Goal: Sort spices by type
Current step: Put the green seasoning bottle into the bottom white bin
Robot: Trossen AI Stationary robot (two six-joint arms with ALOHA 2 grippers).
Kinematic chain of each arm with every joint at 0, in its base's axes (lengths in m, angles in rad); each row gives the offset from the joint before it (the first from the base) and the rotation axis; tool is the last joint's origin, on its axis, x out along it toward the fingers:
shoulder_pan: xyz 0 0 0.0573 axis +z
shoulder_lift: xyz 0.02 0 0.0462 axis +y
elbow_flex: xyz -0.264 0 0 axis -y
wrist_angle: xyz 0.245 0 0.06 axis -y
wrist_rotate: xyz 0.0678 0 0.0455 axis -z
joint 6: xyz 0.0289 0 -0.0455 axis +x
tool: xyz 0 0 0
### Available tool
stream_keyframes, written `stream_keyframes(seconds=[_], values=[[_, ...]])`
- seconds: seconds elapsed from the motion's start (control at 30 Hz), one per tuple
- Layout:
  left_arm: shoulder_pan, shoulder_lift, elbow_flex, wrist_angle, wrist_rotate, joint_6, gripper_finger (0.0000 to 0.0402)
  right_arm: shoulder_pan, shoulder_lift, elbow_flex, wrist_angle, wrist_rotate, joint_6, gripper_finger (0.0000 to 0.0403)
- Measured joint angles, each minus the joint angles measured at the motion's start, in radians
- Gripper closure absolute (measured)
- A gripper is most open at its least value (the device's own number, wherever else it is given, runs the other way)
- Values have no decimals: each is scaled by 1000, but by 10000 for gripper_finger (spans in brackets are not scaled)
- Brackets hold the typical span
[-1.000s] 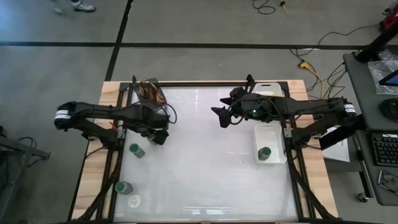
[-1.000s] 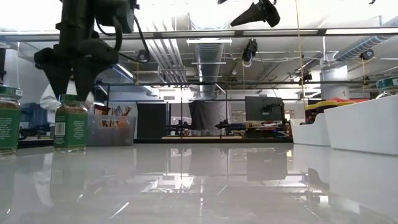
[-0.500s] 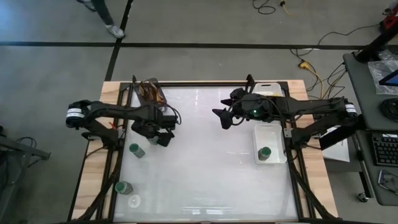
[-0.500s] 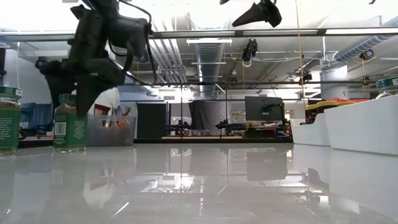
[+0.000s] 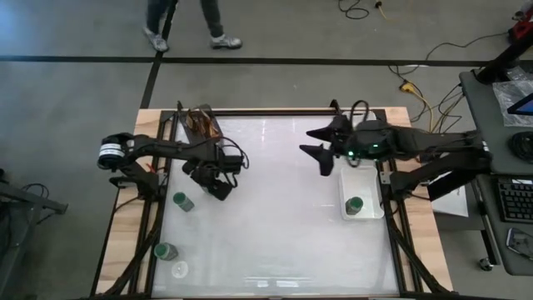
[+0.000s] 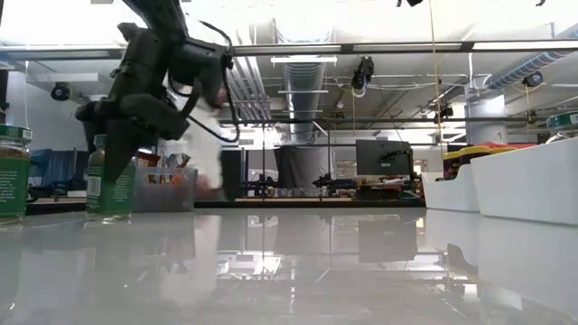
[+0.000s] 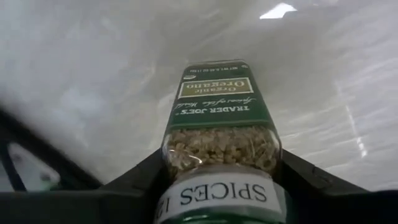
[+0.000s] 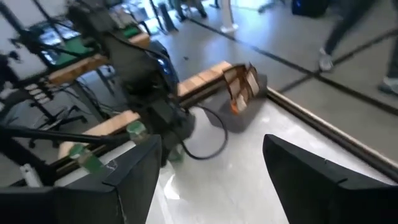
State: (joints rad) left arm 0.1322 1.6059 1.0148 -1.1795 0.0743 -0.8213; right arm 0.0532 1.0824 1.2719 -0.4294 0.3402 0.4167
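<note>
My left gripper [image 5: 219, 187] is shut on a clear oregano jar [image 7: 214, 118] with a green label; in the low view this jar [image 6: 110, 181] shows below the slanting gripper [image 6: 113, 135]. A green-lidded jar [image 5: 182, 201] stands on its base just left of it. Another green-lidded jar [image 5: 165, 251] stands near the table's near-left corner. A third green-lidded jar [image 5: 354, 205] stands in a white tray [image 5: 372, 179] on the right. My right gripper [image 5: 310, 143] hangs open in the air above the table's far middle, touching nothing. My left gripper pinches the oregano jar between its two fingers [image 7: 146, 177], one on each side of the upper body [image 7: 180, 155] just below the lid. It comes slanting from above. The jar's base [image 7: 214, 67] points away toward the table. Whether it is lifted clear, I cannot tell.
A grey bin of brown packets [image 5: 202, 122] stands at the table's far-left edge. A second white tray [image 5: 362, 119] sits at the far right. A small clear round thing [image 5: 179, 269] lies near the near-left corner. A person's legs [image 5: 187, 21] show beyond the far edge.
My left gripper has tipped from pointing straight down to a slant and has shifted a little toward the table's right and near edges, closing on the oregano jar. My right gripper has moved toward the right edge and has risen out of the low view.
</note>
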Motion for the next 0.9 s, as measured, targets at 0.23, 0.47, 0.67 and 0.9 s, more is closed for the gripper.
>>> stream_keyframes(seconds=[0.23, 0.47, 0.67, 0.9], values=[[0, 11, 153, 38, -47, 307, 218, 81, -73, 0, 57, 1, -155, 153], [-94, 76, 342, 90, -180, 972, 218, 173, -45, 0, 150, 9, -253, 178], [-168, 203, 458, 97, -367, 1399, 218, 222, -26, 0, 8, 61, -166, 188], [-213, 345, 595, 57, -355, 1578, 218, 230, -49, 0, -393, 152, 109, 187]])
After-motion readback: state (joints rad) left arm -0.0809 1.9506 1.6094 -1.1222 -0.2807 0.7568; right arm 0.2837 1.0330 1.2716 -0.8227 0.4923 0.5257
